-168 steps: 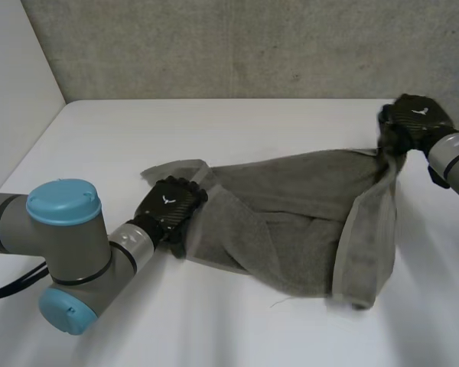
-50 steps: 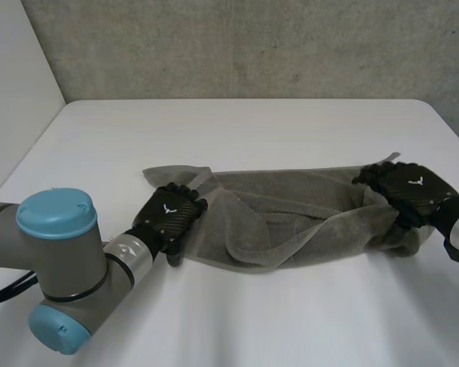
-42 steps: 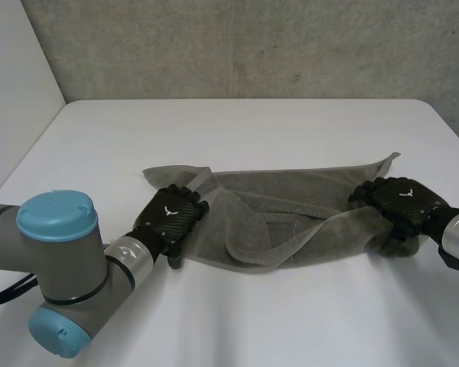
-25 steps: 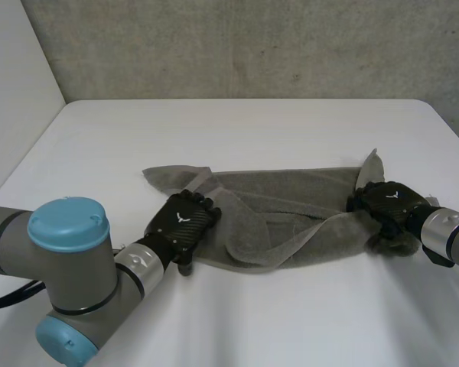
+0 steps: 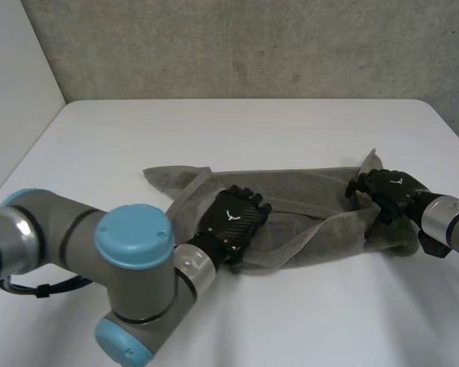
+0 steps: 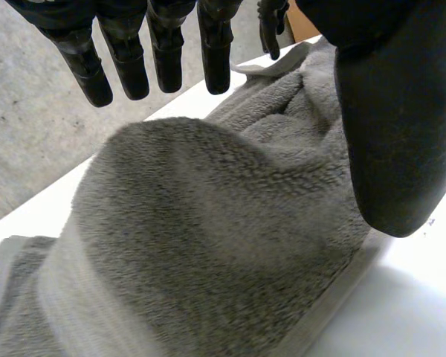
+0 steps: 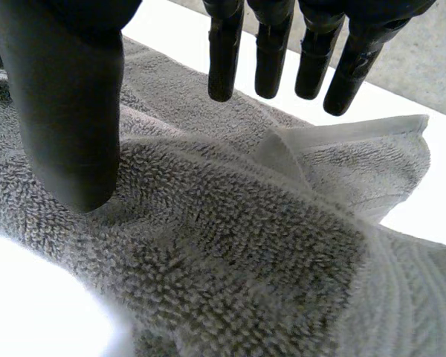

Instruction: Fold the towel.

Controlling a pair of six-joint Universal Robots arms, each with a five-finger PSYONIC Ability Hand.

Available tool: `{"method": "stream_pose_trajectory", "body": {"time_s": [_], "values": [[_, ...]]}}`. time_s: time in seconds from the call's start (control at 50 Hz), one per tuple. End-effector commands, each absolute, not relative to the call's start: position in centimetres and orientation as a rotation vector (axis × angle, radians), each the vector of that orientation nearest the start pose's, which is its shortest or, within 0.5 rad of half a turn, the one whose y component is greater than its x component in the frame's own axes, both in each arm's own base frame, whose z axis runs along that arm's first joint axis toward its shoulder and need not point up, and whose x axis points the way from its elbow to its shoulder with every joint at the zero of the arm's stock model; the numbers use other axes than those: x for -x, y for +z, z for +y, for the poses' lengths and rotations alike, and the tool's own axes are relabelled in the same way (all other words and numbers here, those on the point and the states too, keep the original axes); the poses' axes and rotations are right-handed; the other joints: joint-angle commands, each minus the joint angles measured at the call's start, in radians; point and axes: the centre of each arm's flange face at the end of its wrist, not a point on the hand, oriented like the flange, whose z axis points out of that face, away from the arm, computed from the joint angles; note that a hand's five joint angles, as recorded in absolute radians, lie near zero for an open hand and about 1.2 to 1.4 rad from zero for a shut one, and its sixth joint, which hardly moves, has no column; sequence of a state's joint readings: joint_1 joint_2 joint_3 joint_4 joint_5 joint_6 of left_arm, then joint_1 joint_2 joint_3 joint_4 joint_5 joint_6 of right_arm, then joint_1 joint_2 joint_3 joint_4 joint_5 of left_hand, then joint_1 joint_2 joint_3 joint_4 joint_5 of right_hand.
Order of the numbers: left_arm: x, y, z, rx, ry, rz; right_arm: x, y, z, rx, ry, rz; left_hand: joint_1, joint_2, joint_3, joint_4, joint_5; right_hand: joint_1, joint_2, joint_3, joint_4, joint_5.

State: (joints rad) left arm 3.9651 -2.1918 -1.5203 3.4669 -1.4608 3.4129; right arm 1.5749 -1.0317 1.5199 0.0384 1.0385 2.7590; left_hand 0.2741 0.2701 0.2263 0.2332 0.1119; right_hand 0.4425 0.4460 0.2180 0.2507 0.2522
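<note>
Both hands are over the grey towel (image 5: pixel 306 197), bunched in a long band across the middle of the table (image 5: pixel 252 130). The left hand (image 5: pixel 233 220), at its middle, has straight fingers (image 6: pixel 163 52) gripping nothing, probably to flatten the fold. The right hand (image 5: pixel 388 189), at the end nearest the table's right edge, is likewise spread and empty.

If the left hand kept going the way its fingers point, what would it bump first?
Probably more towel: the left hand points across it toward its far edge, then bare table. How high it rides is unclear.
</note>
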Motion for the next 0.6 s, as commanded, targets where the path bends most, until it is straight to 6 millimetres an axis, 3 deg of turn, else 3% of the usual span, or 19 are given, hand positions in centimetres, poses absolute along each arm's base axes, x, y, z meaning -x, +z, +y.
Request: {"method": "stream_pose_trajectory", "body": {"time_s": [0.02, 0.24, 0.34, 0.38, 0.4, 0.44, 0.5, 0.54, 0.56, 0.6], "values": [[38.0, 11.7, -18.8, -1.495, -2.086, 2.414, -19.1, 14.4, -33.6, 0.820, -1.457, 2.285, 0.016, 0.020, -0.052, -0.059, 0.003, -0.008, -0.012, -0.043, -0.076, 0.008], [38.4, 9.9, -18.7, -1.484, -2.037, 2.448, -20.2, 13.1, -32.7, 0.864, -1.402, 2.275, 0.016, 0.020, -0.052, -0.059, 0.003, 0.056, 0.053, -0.043, -0.076, 0.072], [39.1, 10.0, -18.5, -1.498, -2.064, 2.430, -20.3, 12.5, -32.7, 0.873, -1.376, 2.278, 0.324, 0.328, -0.052, -0.059, 0.312, 0.391, 0.388, -0.043, -0.076, 0.407], [39.3, 10.4, -19.2, -1.452, -2.087, 2.403, -20.3, 12.6, -32.6, 0.881, -1.377, 2.268, 0.753, 0.757, -0.052, -0.059, 0.741, 0.920, 0.916, -0.043, -0.076, 0.936], [39.3, 10.4, -19.2, -1.452, -2.088, 2.403, -20.3, 12.6, -32.6, 0.881, -1.377, 2.268, 0.756, 0.760, -0.052, -0.059, 0.743, 0.923, 0.919, -0.043, -0.076, 0.938], [39.0, 11.3, -20.1, -1.365, -2.107, 2.371, -20.4, 13.3, -32.3, 0.885, -1.390, 2.258, 0.989, 0.993, -0.052, -0.059, 0.977, 0.954, 0.950, -0.043, -0.076, 0.970], [38.3, 12.2, -21.2, -1.284, -2.115, 2.344, -20.3, 14.1, -32.1, 0.887, -1.414, 2.245, 1.061, 1.065, -0.052, -0.059, 1.048, 0.954, 0.950, -0.043, -0.076, 0.970], [37.5, 13.3, -22.0, -1.235, -2.133, 2.331, -20.5, 16.9, -31.2, 0.896, -1.488, 2.179, 1.061, 1.065, -0.052, -0.059, 1.049, 0.954, 0.950, -0.043, -0.076, 0.970], [37.5, 13.3, -22.0, -1.234, -2.133, 2.331, -20.5, 16.9, -31.2, 0.896, -1.488, 2.178, 1.061, 1.065, -0.052, -0.059, 1.049, 0.954, 0.950, -0.043, -0.076, 0.970], [35.5, 16.3, -23.2, -1.141, -2.186, 2.293, -20.8, 19.3, -29.8, 0.916, -1.547, 2.095, 1.046, 1.050, -0.052, -0.059, 1.034, 0.954, 0.950, -0.043, -0.076, 0.970]]}}
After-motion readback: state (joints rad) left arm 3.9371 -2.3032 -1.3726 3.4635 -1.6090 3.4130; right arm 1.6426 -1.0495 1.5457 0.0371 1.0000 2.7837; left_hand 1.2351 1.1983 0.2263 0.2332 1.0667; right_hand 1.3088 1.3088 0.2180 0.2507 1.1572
